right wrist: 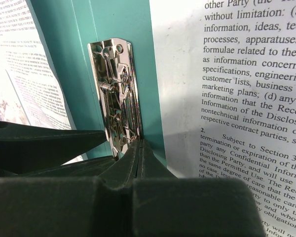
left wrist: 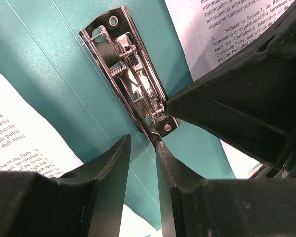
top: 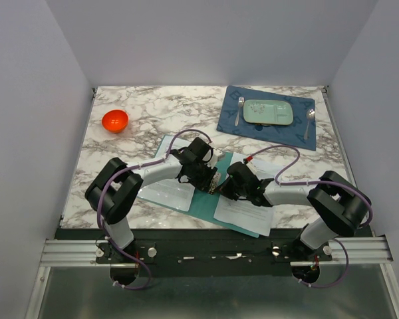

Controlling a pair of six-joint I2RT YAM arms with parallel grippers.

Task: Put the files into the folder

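Note:
The teal folder lies open near the table's front edge. Its metal clip sits on the inner spine. One of the files, a white printed sheet, rests on the right leaf. Another, in a glossy sleeve, lies on the left leaf. My left gripper hovers over the spine, narrowly open with nothing between its fingers; its right fingertip touches the clip's near end. My right gripper is shut, with its tips against the near end of the clip, beside the printed sheet.
A red bowl stands at the back left. At the back right a dark blue placemat carries a pale green tray, a fork and a spoon. White walls enclose three sides of the table.

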